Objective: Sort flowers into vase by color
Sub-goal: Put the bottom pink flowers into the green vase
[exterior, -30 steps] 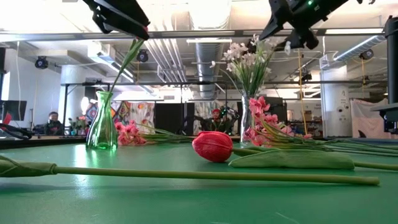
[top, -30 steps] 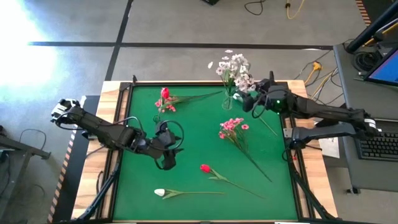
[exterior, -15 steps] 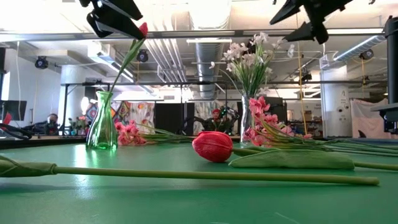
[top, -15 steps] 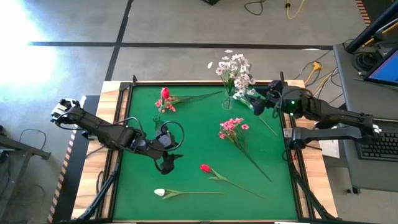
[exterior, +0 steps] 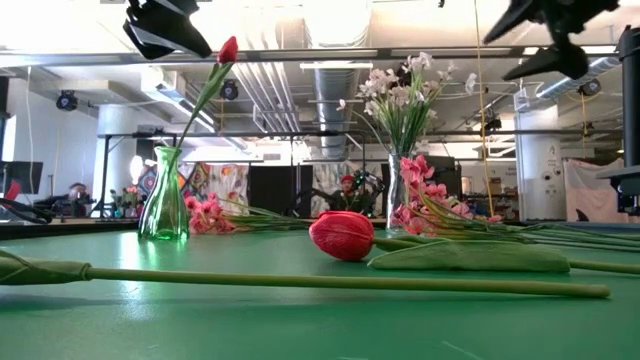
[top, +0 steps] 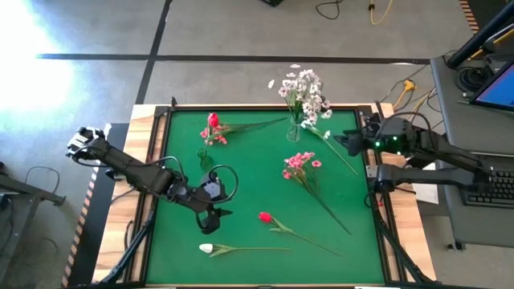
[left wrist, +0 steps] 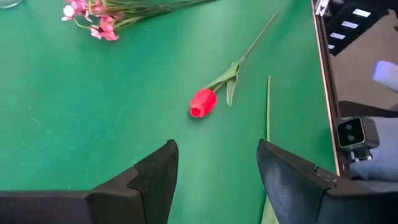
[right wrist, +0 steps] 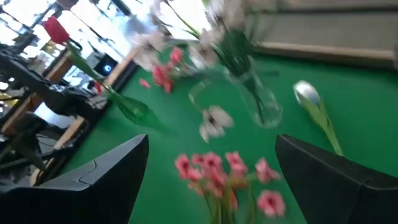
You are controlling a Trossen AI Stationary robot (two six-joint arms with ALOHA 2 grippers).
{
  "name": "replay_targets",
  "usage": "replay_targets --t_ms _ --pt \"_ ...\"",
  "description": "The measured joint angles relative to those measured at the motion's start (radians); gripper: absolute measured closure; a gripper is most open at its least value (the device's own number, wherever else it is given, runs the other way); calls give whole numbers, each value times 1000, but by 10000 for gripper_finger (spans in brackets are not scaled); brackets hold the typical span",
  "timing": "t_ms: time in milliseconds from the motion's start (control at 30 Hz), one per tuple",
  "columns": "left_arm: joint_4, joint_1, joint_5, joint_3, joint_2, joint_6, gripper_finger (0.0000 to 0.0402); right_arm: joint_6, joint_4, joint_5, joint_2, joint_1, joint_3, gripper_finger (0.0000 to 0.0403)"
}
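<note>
Flowers spread over green table (top: 249, 172). Red tulip (exterior: 227, 50) upright in small green vase (exterior: 164, 208) near table's far left, stem leaning. White blossom spray (top: 303, 90) in clear vase (top: 295, 130) at far edge, right of centre. Pink-and-red sprig (top: 214, 128) flat beside green vase. Pink blossom cluster (top: 300, 163) flat mid-table, long stem running toward near right. Loose red tulip (top: 265, 217) flat near front, leaf beside bud. White bud (top: 206, 249) flat at front edge, stem pointing right. Another white bud (top: 327, 134) flat just right of clear vase.

Left gripper (top: 215, 222) above table between green vase and white bud, jaws spread, nothing between them; loose red tulip ahead in wrist view. Right gripper (top: 344, 141) over table's right edge, near clear vase, jaws spread wide, holding nothing.

Room behind table: ceiling pipes, seated person far left, blurred.
</note>
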Motion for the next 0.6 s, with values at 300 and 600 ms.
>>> replay_targets --t_ms 300,600 --pt "-2 -14 -1 -2 3 -24 196 56 -73 -49 41 38 0 60" --pt "-70 -44 51 -2 8 -112 196 133 -185 -196 79 103 0 63"
